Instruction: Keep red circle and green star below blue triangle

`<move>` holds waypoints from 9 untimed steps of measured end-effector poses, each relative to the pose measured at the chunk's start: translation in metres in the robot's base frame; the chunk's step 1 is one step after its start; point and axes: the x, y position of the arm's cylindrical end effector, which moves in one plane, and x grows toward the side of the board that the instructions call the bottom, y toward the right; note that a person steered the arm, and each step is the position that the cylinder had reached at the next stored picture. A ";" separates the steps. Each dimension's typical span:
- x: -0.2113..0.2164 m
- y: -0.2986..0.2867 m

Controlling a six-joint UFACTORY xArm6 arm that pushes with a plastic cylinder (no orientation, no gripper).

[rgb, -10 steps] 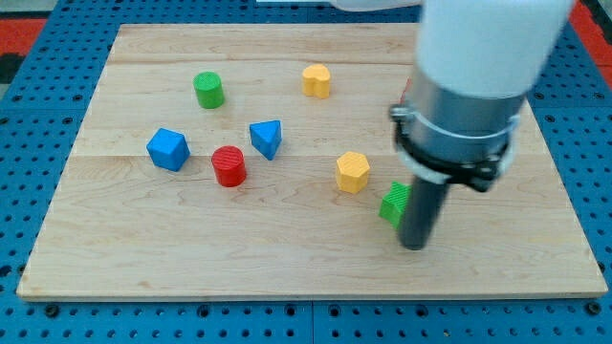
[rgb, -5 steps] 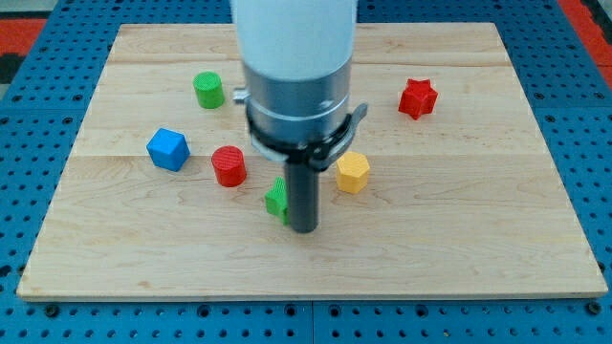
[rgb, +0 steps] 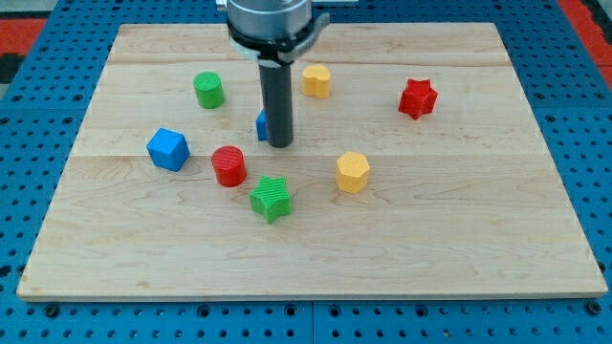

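Note:
The red circle point(rgb: 229, 165) lies left of the board's middle. The green star point(rgb: 271, 198) lies just below and right of it. The blue triangle point(rgb: 260, 124) is mostly hidden behind my rod; only a blue sliver shows at the rod's left side, above both blocks. My tip point(rgb: 279, 144) rests on the board right beside the blue triangle, above the green star and up-right of the red circle.
A blue cube point(rgb: 167, 149) lies at the left, a green cylinder point(rgb: 208, 90) at upper left. A yellow block point(rgb: 316, 80) sits near the top, another yellow block point(rgb: 352, 172) right of the middle, a red star point(rgb: 417, 98) at upper right.
My rod swept left, pushing the green star from the right side to below the red circle. It then moved up to the blue triangle, leaving the star behind.

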 end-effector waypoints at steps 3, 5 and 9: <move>0.019 -0.035; 0.028 -0.054; 0.023 0.051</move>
